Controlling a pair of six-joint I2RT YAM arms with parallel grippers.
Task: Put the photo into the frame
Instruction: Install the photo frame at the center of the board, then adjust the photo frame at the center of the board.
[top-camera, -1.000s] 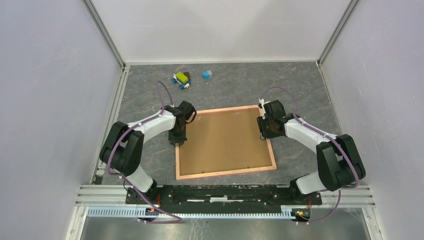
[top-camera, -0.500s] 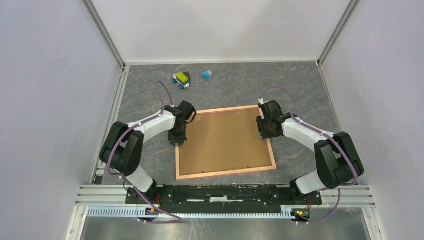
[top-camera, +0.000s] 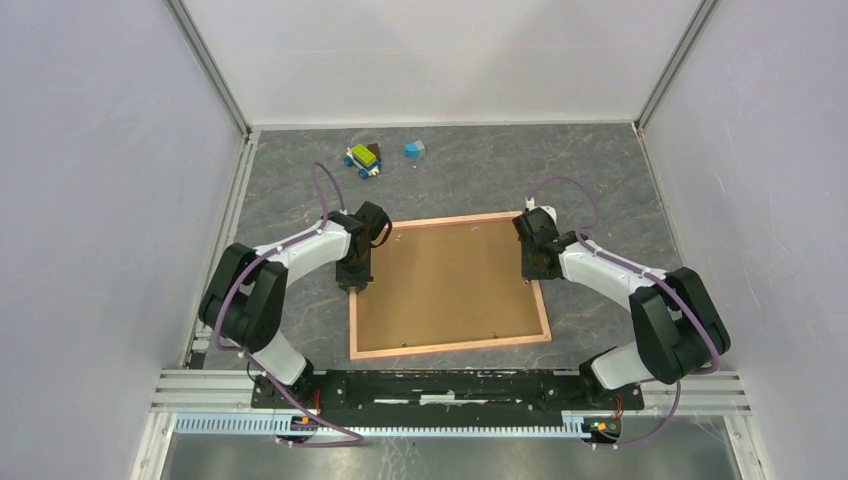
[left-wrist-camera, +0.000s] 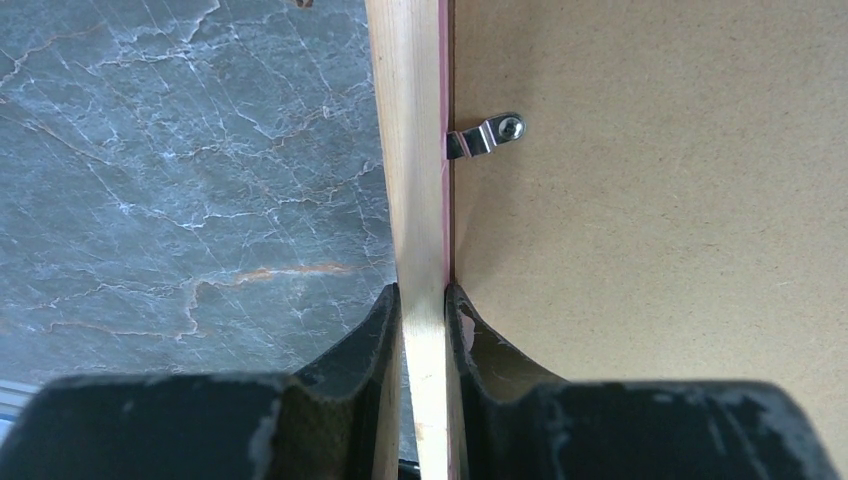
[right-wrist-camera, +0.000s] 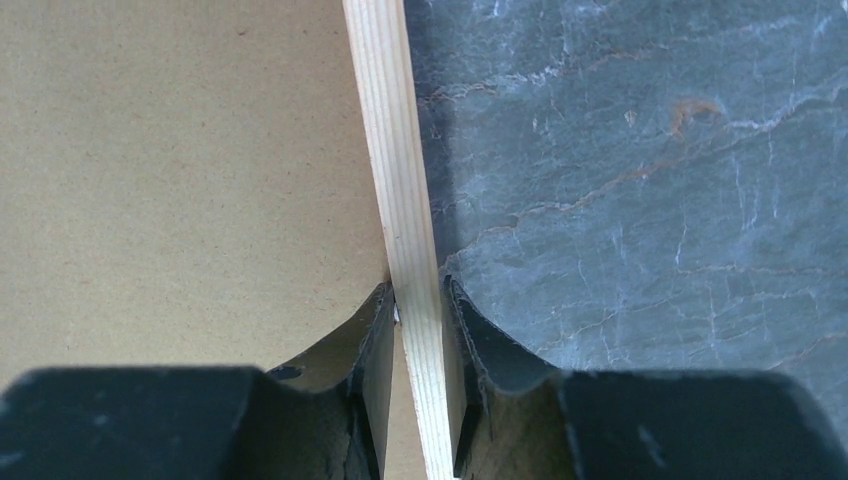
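Note:
The frame (top-camera: 450, 347) lies back-up on the grey table, and its brown board (top-camera: 445, 280) fills it. The photo is hidden. My left gripper (top-camera: 357, 275) points down over the left rail. In the left wrist view it (left-wrist-camera: 422, 295) is shut on that pale rail (left-wrist-camera: 410, 150), one finger on each side, just below a small metal tab (left-wrist-camera: 485, 135). My right gripper (top-camera: 533, 268) sits over the right rail. In the right wrist view its tips (right-wrist-camera: 418, 290) pinch the slightly slanted rail (right-wrist-camera: 390, 120), board to the left, table to the right.
A small cluster of toy blocks (top-camera: 364, 158) and a single blue block (top-camera: 414, 149) lie at the back of the table, beyond the frame. White walls with metal uprights enclose the table on three sides.
The right gripper has slid a little along the right rail and its jaws have narrowed onto it. The left arm and gripper have held still.

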